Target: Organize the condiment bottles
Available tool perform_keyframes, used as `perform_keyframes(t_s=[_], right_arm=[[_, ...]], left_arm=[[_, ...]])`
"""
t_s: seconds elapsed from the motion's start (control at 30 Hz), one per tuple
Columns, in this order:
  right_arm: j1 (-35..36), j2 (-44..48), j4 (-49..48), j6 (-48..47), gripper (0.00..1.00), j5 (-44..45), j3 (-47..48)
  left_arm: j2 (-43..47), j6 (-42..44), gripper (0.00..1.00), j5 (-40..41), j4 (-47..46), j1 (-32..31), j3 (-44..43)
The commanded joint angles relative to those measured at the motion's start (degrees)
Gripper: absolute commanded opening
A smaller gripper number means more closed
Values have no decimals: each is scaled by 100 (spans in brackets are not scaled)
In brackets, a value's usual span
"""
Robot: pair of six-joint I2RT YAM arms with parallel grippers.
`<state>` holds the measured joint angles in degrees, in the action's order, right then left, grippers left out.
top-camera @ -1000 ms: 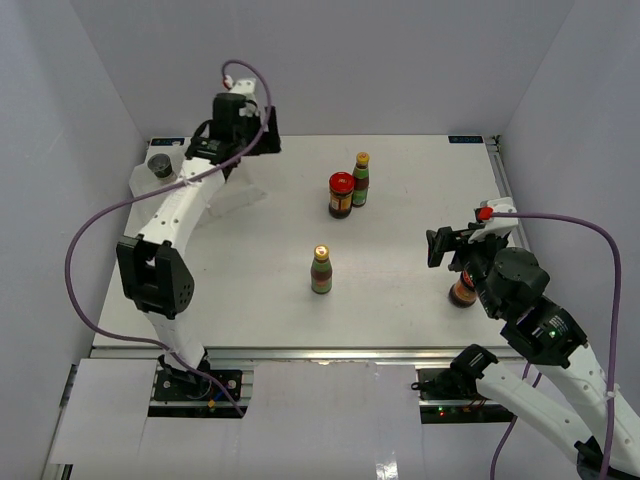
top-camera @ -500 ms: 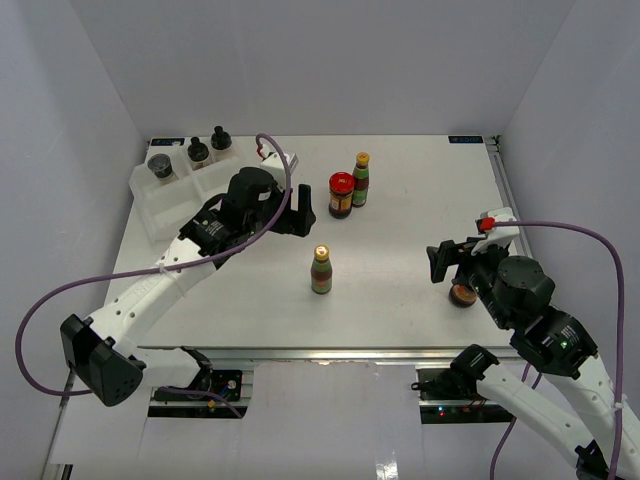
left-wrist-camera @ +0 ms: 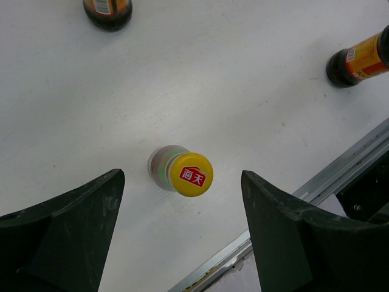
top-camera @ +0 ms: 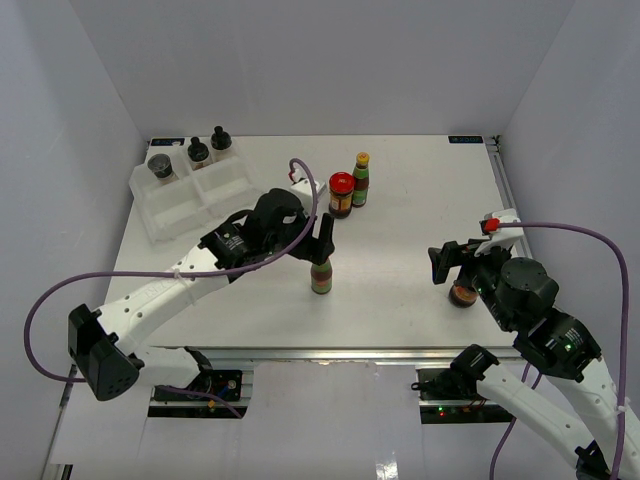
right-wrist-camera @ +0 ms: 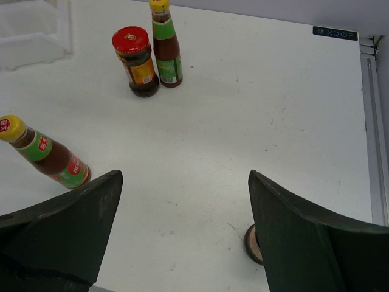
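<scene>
The left gripper (top-camera: 322, 243) hangs with jaws wide and empty over the slim, yellow-capped glass sauce bottle (left-wrist-camera: 189, 175); the bottle stands upright on the white table (left-wrist-camera: 243, 73), centred between both fingers, seemingly untouched; this arm is clearly nearer.

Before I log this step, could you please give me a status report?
Left gripper open over the centre bottle, no contact. Right gripper open by a jar. Nothing blocking either.
</scene>
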<state>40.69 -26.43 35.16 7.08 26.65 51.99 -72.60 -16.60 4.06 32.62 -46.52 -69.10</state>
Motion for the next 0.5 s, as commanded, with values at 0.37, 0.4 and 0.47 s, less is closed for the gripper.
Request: perform_keyframes(t_s=[0.37,0.4,0.47], right_arm=[[28,144,-157,64,90,51,15],[27,155,-163,61,90,55,5],[34,177,-167,56,90,66,-11]], left_arm=[[-646,-159,77,760,141,-669,4],[-702,-177,76,789,157,-696,-11],[-811,-220,73,880,227,-764,-44]])
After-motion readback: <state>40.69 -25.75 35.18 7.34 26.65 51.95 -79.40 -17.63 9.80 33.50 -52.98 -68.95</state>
